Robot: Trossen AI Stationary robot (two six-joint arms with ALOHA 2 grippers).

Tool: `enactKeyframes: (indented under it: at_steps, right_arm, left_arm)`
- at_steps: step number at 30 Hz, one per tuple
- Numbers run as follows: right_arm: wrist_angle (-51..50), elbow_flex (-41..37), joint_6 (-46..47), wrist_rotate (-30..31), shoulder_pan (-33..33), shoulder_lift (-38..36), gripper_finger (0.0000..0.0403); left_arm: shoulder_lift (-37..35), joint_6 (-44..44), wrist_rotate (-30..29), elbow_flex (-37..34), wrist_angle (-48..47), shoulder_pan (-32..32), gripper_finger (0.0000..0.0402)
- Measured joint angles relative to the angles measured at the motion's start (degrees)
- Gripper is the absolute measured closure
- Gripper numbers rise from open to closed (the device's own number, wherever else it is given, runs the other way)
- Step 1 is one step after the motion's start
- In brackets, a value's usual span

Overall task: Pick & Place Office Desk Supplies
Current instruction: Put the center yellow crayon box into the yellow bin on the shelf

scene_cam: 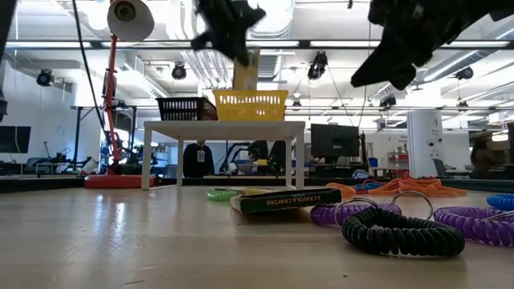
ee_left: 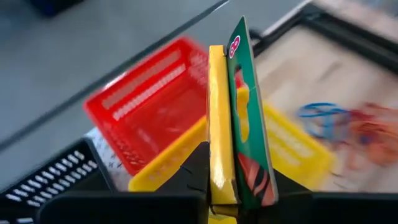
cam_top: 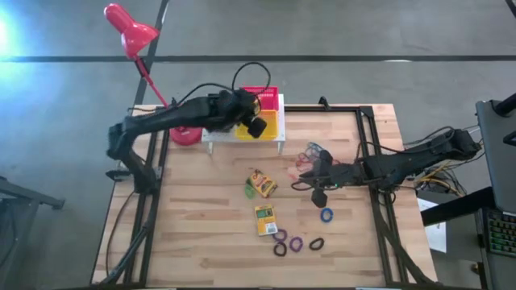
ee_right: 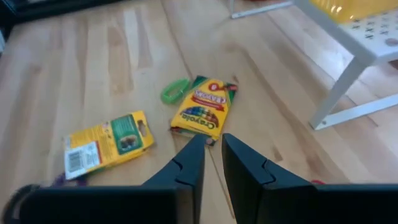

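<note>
Bare table (cam_top: 193,234) beside crayon boxes (cam_top: 265,219)

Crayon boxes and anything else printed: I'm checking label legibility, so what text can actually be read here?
"CRAYONS" on the side of the flat crayon box.
"Crayola" on the crayon box beside the green ring.
The barcode box has print too small to read.
The box held in the left gripper shows no readable words.
</note>
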Motion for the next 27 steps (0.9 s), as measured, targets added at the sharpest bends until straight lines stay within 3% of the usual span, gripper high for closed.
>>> enactKeyframes:
  at_steps: [7, 14, 27]
  right_arm:
    - [0.0, -1.5, -0.3, 4.1, 2.1, -4.2, 0.0349]
    - [0.3, -2.7, -0.3, 4.4, 2.2, -5.2, 0.0349]
    - [2.1, -2.9, -0.2, 4.4, 2.2, -4.5, 0.0349]
  left_arm:
    - [3.7, -4.1, 0.8, 0.0, -2.7, 0.7, 0.0364]
    - [3.9, -7.6, -0.4, 0.0, -5.2, -0.4, 0.0364]
    - [3.9, -14.2, -8.2, 0.0, -11.6, -1.2, 0.0364]
